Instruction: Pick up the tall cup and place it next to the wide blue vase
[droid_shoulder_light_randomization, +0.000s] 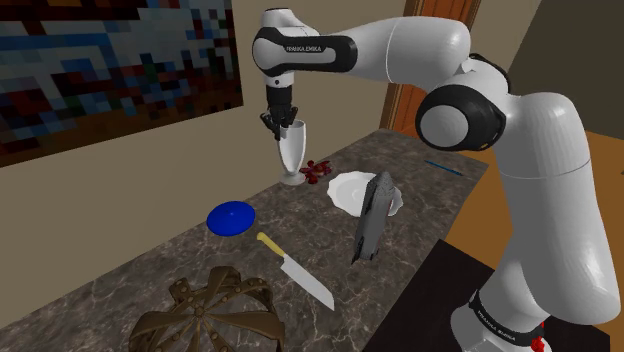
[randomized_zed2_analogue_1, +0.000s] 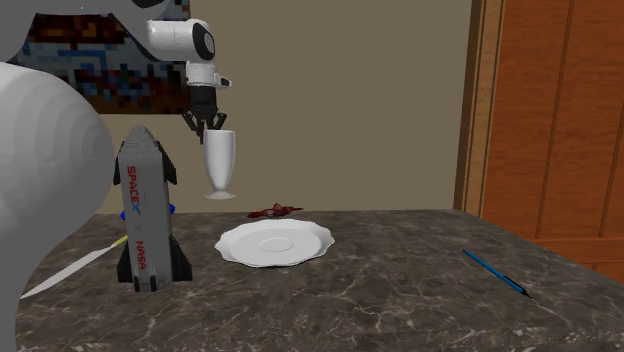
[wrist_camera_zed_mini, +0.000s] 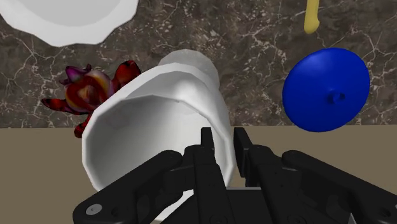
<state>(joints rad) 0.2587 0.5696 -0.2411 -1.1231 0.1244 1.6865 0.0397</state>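
Jaws are clenched on the rim of the tall white cup (droid_shoulder_light_randomization: 293, 150), its wall pinched between them, at the far side of the bench (droid_shoulder_light_randomization: 300, 225) by the wall. In the second exterior view its foot seems just clear of the surface. The grasp looks done. Carrying it to the wide blue vase (droid_shoulder_light_randomization: 231, 217), nearer and well apart on the shoulder view's left, and setting it down are not yet done.
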